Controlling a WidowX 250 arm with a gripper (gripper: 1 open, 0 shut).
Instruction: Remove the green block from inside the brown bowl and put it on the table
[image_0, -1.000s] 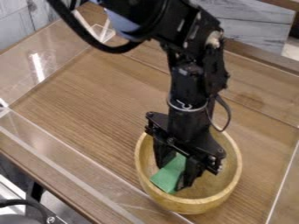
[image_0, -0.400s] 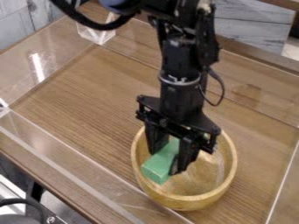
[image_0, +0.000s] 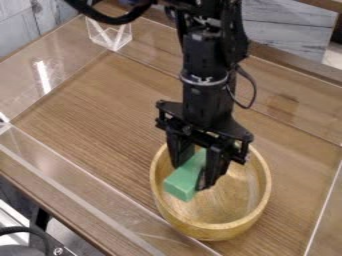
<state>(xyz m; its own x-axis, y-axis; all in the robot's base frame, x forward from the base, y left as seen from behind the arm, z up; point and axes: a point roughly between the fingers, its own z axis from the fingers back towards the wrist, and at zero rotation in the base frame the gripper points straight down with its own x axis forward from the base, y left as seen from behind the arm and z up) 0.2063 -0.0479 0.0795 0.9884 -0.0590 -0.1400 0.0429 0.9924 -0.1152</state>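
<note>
My gripper (image_0: 198, 172) points straight down over the brown bowl (image_0: 254, 214) and is shut on the green block (image_0: 185, 178). The block hangs tilted between the black fingers, its lower end level with the bowl's left rim and lifted off the bowl's bottom. The light wooden bowl stands on the table (image_0: 94, 110) near the front edge. The black arm rises from the gripper toward the top of the view and hides the bowl's far rim.
Clear acrylic walls (image_0: 54, 75) run along the table's left and front edges. Bare wood-grain tabletop stretches left of and behind the bowl. A pale wood-plank surface lies beyond the back wall.
The gripper has risen with the green block, lifting it from deep in the bowl to about rim height, and has drifted slightly left.
</note>
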